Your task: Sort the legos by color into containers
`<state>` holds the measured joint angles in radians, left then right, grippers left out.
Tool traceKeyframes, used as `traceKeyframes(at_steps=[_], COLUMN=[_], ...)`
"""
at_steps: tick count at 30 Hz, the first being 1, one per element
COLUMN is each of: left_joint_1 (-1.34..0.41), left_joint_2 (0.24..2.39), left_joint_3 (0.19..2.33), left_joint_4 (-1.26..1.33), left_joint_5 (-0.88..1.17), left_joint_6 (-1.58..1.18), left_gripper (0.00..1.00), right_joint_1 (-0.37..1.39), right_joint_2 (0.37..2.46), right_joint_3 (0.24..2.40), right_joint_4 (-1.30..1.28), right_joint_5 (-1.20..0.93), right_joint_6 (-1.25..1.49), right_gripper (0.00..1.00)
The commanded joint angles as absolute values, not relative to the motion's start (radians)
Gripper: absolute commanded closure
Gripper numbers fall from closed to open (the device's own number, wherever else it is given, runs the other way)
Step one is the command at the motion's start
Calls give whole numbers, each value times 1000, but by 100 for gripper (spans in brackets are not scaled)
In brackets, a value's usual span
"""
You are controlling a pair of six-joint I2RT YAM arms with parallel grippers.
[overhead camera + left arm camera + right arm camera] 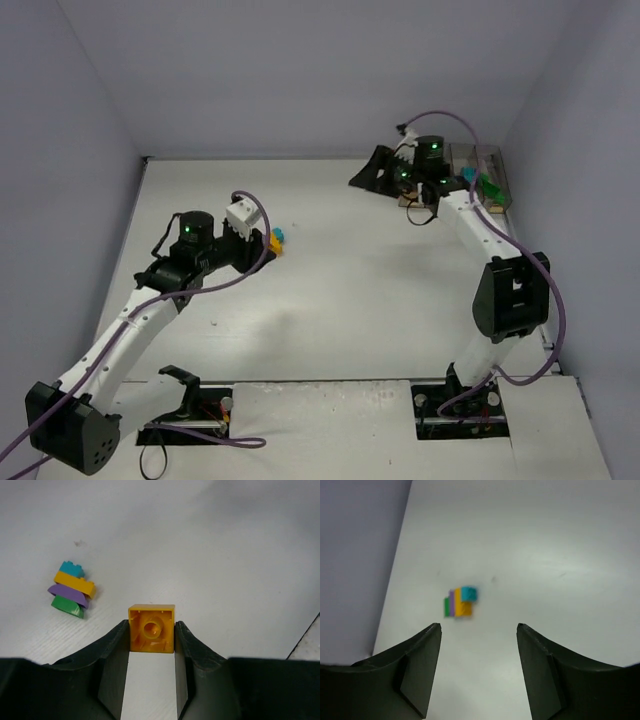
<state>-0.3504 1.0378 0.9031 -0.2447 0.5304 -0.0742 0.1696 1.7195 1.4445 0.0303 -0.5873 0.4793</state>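
Observation:
My left gripper (151, 626) is shut on a square orange-yellow lego (151, 630), seen from its hollow underside, well above the white table. A small stack of legos (73, 589), teal, yellow, purple and green, lies to its left. In the top view the left gripper (264, 244) is mid-left, with the stack (280, 235) beside it. My right gripper (479, 627) is open and empty, and the stack (461, 601) shows blurred far ahead of it. In the top view the right gripper (370, 172) is at the back, left of the containers (478, 158), which hold a teal lego (469, 177) and a green lego (490, 186).
White walls close the table at the back and on both sides. A dark table edge (305, 637) shows at the right of the left wrist view. Purple cables hang off both arms.

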Motion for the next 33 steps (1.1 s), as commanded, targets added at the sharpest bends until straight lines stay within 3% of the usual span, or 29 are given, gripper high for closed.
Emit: traceKeyframes(at_steps=[1, 16, 33], left_joint_1=[-394, -469, -471], left_joint_2=[968, 945, 966], left_joint_3=[896, 845, 862], left_joint_4=[-131, -49, -17], left_joint_5=[544, 545, 509], left_joint_6=[158, 333, 333], left_gripper=[94, 93, 93], right_joint_1=[274, 577, 646], right_joint_2=[1686, 1720, 1740], right_joint_3=[1430, 1479, 1444], right_joint_4=[48, 95, 95], right_joint_5=[-831, -1005, -977], right_joint_6=[528, 592, 580], right_gripper=[42, 42, 45])
